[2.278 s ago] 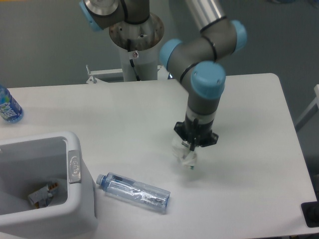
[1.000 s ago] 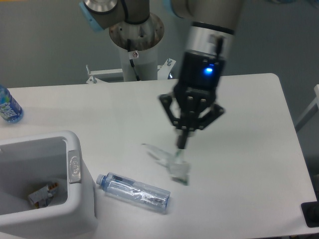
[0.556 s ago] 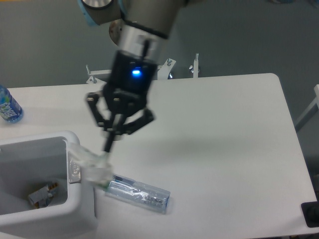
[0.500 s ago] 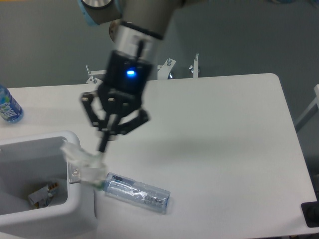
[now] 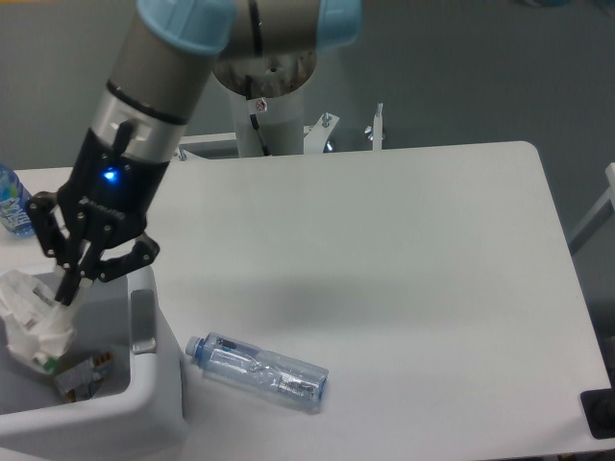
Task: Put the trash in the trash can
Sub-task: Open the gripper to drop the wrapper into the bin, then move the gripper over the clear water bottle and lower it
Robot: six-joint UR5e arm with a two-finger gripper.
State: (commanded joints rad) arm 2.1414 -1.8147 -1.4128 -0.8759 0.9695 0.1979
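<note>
My gripper (image 5: 63, 294) hangs over the trash can (image 5: 154, 384) at the lower left, opening to let go of a crumpled white paper wad (image 5: 34, 319) with small green marks. The wad is below the fingertips, above the can's opening. A clear plastic bottle with a blue cap (image 5: 258, 371) lies on its side on the white table, just right of the can, cap pointing toward it.
Some earlier scrap (image 5: 85, 374) lies at the bottom of the can. A bottle with a blue label (image 5: 12, 206) stands at the table's far left edge. The arm's base column (image 5: 264, 115) rises behind the table's back edge.
The gripper has carried the paper wad leftward from the table's middle, past the can's rim, to above the can's opening. The bottle has stayed put.
</note>
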